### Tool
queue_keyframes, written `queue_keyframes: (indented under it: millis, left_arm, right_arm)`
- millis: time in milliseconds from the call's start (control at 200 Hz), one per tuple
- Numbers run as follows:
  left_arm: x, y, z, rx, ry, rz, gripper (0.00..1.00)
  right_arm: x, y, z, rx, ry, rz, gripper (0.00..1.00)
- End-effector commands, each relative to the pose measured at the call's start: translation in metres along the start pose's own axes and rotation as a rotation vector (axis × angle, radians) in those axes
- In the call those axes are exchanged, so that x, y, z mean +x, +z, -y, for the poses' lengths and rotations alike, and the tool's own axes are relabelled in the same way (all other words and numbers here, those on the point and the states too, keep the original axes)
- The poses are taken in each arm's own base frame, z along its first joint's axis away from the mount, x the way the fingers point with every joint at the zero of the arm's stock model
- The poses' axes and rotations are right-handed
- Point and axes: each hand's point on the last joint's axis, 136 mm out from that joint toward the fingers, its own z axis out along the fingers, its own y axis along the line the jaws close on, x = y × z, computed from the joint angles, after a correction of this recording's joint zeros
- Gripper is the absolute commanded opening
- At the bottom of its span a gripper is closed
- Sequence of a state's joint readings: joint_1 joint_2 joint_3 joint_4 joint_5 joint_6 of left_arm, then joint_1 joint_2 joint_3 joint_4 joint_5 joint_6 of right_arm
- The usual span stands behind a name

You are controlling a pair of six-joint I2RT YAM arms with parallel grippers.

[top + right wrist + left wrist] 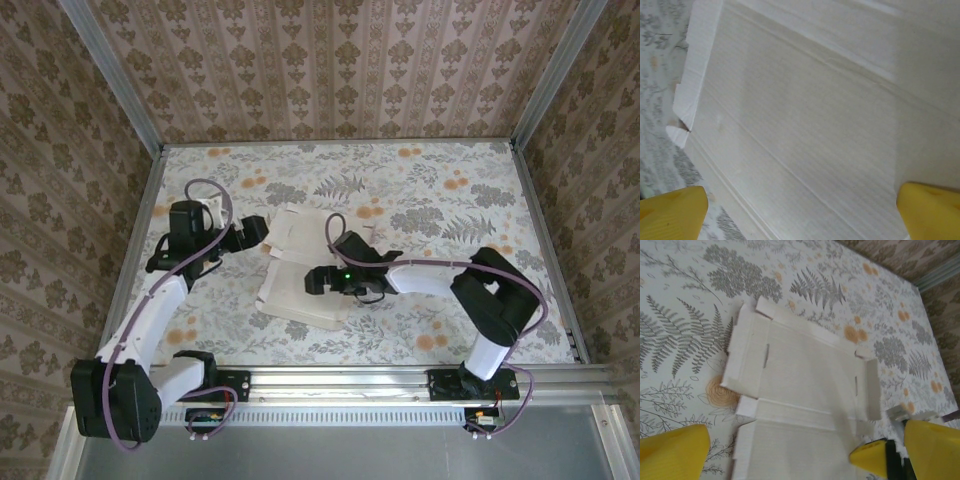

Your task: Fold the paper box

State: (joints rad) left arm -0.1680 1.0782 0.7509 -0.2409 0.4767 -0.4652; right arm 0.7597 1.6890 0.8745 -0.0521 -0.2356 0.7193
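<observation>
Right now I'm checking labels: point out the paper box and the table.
paper box (810,370), left wrist view, middle of its pale central panel.
table (450,200), top external view, bare floral surface right of the box.

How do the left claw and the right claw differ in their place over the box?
The left claw sits by the box's left edge; the right claw is over its middle. The left claw looks higher above the box, while the right claw is very close to it. Both are open and empty.

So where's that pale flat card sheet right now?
Overhead view: the flat whitish card box lies unfolded, central on the floral table, beside the left pincer, beneath the right pincer.
</observation>
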Motion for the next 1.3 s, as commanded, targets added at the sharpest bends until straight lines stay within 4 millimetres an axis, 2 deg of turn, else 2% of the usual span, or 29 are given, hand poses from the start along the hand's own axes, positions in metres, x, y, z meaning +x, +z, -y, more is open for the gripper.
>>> queue_keyframes:
  millis: [0, 130, 225, 305, 395, 565, 735, 1050, 1270, 1295]
  left_arm:
    - [0.009, 0.008, -0.001, -0.010, 0.042, -0.055, 1.00]
    - [0.021, 0.021, 0.003, -0.011, 0.059, -0.131, 1.00]
    - [0.029, 0.030, 0.005, -0.027, 0.079, -0.151, 1.00]
    - [0.031, 0.039, 0.012, 0.009, 0.072, -0.143, 1.00]
    - [0.034, 0.051, 0.020, 0.039, 0.049, -0.161, 1.00]
    - [0.044, 0.069, 0.022, -0.019, 0.056, -0.222, 1.00]
    - [0.055, 0.083, 0.021, -0.026, 0.028, -0.299, 1.00]
    - [0.080, 0.114, 0.020, -0.039, 0.023, -0.452, 1.00]
    - [0.082, 0.125, 0.015, -0.062, 0.025, -0.500, 1.00]
    - [0.089, 0.127, 0.023, -0.055, 0.046, -0.520, 1.00]
  right_arm:
    - [0.021, -0.022, 0.055, 0.165, -0.041, -0.071, 1.00]
    - [0.018, -0.051, 0.049, 0.121, -0.119, -0.067, 1.00]
    - [0.010, -0.069, 0.023, 0.021, -0.161, -0.039, 1.00]
    - [0.002, -0.071, 0.006, -0.058, -0.138, -0.003, 1.00]
    - [-0.009, -0.065, 0.003, -0.074, -0.079, 0.044, 1.00]
    - [-0.019, -0.045, 0.010, -0.047, 0.028, 0.079, 1.00]
    - [-0.012, -0.034, 0.019, -0.035, 0.066, 0.067, 1.00]
    - [0.007, -0.027, 0.040, 0.036, 0.080, 0.016, 1.00]
    - [0.018, -0.025, 0.052, 0.067, 0.089, -0.003, 1.00]
    - [0.018, -0.024, 0.052, 0.068, 0.091, -0.003, 1.00]
